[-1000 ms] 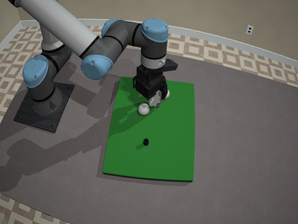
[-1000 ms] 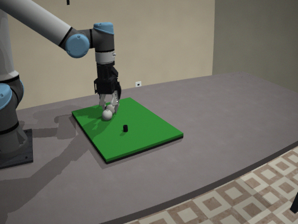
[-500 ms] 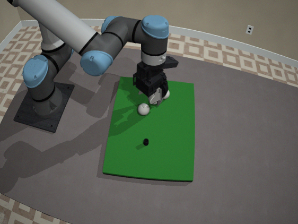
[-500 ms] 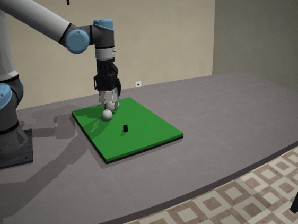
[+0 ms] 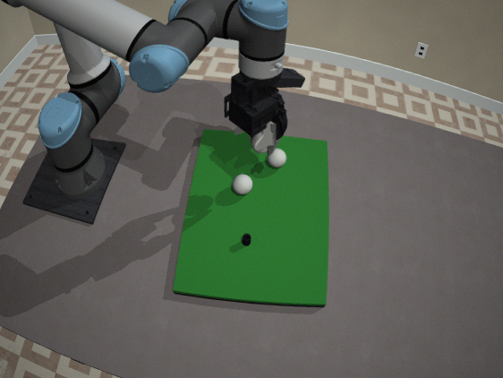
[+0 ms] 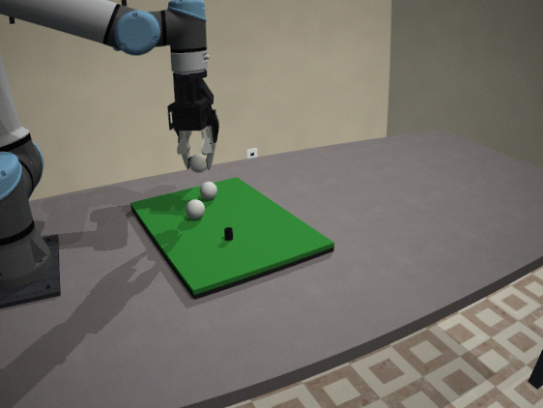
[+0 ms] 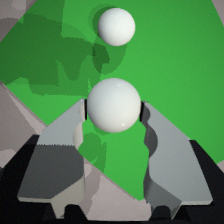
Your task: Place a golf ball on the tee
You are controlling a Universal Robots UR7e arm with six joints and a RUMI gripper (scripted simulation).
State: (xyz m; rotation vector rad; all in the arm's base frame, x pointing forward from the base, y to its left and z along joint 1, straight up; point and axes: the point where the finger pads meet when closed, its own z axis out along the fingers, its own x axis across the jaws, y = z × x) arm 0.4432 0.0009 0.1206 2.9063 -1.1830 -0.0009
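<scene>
My gripper (image 6: 198, 161) is shut on a white golf ball (image 6: 198, 162) and holds it in the air above the far end of the green mat (image 6: 242, 244). In the wrist view the held ball (image 7: 114, 105) sits between the two grey fingers. Two more white golf balls lie on the mat below: one (image 5: 277, 158) just beside the fingers (image 5: 264, 142) and one (image 5: 242, 184) nearer the middle. They also show in the exterior view, the far ball (image 6: 209, 189) and the near ball (image 6: 195, 209). The small black rubber tee (image 5: 246, 237) stands upright on the mat, apart from the balls, and its top is bare (image 6: 228, 234).
The mat lies on a grey round table top. The arm's base plate (image 5: 73, 179) stands to the left of the mat. The arm's links reach over the mat's far left corner.
</scene>
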